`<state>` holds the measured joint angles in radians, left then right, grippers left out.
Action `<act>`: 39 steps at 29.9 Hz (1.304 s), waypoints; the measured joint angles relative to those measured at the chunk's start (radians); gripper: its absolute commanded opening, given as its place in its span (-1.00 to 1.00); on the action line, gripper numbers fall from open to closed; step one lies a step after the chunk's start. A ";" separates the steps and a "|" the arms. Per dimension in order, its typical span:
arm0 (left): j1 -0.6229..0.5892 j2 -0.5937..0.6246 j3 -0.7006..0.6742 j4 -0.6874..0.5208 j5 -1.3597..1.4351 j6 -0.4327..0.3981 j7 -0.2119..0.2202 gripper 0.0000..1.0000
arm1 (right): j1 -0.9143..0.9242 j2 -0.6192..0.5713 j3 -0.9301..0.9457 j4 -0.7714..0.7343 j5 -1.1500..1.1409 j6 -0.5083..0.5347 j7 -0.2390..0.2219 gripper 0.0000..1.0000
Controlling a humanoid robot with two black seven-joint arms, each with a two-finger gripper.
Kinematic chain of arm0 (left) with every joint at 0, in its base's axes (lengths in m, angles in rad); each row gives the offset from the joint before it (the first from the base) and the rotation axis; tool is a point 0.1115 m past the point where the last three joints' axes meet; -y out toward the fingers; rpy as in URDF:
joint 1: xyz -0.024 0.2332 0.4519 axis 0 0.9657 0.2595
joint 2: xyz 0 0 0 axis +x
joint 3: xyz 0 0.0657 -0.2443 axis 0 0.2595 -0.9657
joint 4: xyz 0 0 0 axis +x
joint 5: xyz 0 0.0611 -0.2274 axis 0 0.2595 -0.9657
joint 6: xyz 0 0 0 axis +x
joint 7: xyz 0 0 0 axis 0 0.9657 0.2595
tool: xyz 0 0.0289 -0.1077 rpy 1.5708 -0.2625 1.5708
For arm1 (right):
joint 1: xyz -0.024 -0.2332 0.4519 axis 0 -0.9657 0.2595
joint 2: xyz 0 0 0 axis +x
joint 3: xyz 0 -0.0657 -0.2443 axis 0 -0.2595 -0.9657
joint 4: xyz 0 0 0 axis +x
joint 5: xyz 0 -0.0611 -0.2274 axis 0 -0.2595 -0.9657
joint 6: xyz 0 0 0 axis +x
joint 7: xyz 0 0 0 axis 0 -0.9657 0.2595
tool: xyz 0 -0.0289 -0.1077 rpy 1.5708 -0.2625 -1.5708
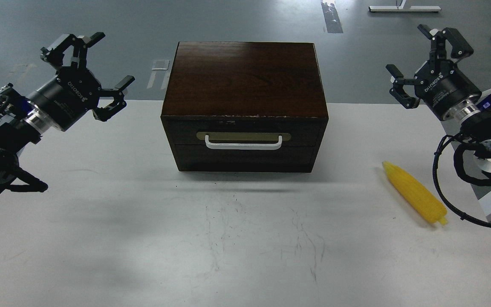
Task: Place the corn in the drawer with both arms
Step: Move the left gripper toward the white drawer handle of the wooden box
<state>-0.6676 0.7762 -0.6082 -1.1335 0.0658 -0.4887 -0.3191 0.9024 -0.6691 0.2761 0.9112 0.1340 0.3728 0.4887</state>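
Note:
The dark wooden box (pixel 245 81) stands at the table's far middle. Its drawer (pixel 244 138) is pushed in flush, with a white bar handle (pixel 243 143) on a beige plate. The yellow corn (pixel 416 199) lies on the table at the right, tip pointing toward the box, stub toward the front edge. My left gripper (pixel 100 64) hovers open to the left of the box, holding nothing. My right gripper (pixel 418 55) hovers open at the far right, above and behind the corn, also holding nothing.
The white table (pixel 228 238) spreads wide in front of the box, with faint scuff marks. Its right edge runs close past the corn. Grey floor lies beyond, with a white stand base (pixel 404 8) at the top right.

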 measured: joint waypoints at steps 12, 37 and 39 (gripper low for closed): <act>-0.011 0.007 -0.004 0.035 -0.008 0.000 0.001 0.98 | -0.002 -0.008 0.000 0.004 -0.001 0.002 0.000 0.98; -0.458 -0.073 0.000 -0.215 1.012 0.000 -0.170 0.98 | 0.001 -0.033 0.002 0.006 -0.011 0.008 0.000 0.98; -0.484 -0.130 0.011 -0.227 1.164 0.000 -0.170 0.98 | 0.002 -0.033 0.002 0.006 -0.011 0.008 0.000 0.98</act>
<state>-1.1519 0.6457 -0.5974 -1.3605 1.2303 -0.4891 -0.4891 0.9043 -0.7024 0.2777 0.9176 0.1226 0.3804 0.4887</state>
